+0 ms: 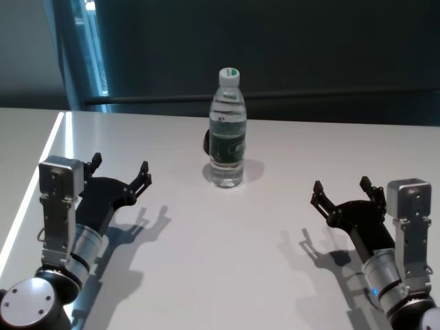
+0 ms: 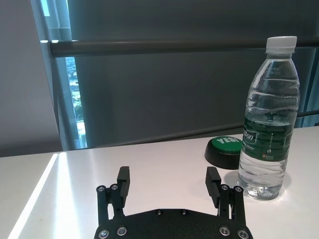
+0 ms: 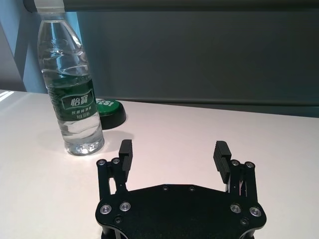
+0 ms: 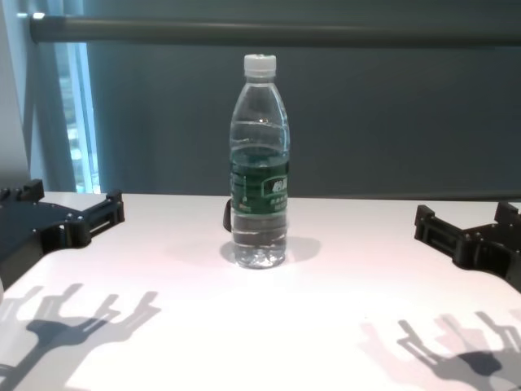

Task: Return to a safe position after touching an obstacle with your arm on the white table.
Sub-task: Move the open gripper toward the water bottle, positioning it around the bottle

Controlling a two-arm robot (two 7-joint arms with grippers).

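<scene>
The obstacle, a clear water bottle [image 1: 227, 130] with a white cap and a dark green label band, stands upright at the middle of the white table [image 1: 206, 261]. It also shows in the left wrist view [image 2: 266, 122], the right wrist view [image 3: 70, 84] and the chest view [image 4: 260, 167]. My left gripper [image 1: 120, 172] is open and empty, low over the table at the left, well apart from the bottle. My right gripper [image 1: 342, 191] is open and empty at the right, also apart from it.
A flat round button with a green top and black base [image 2: 225, 149] lies on the table just behind the bottle; it also shows in the right wrist view [image 3: 109, 112]. A dark wall with a grey rail [image 4: 277, 31] runs behind the table's far edge.
</scene>
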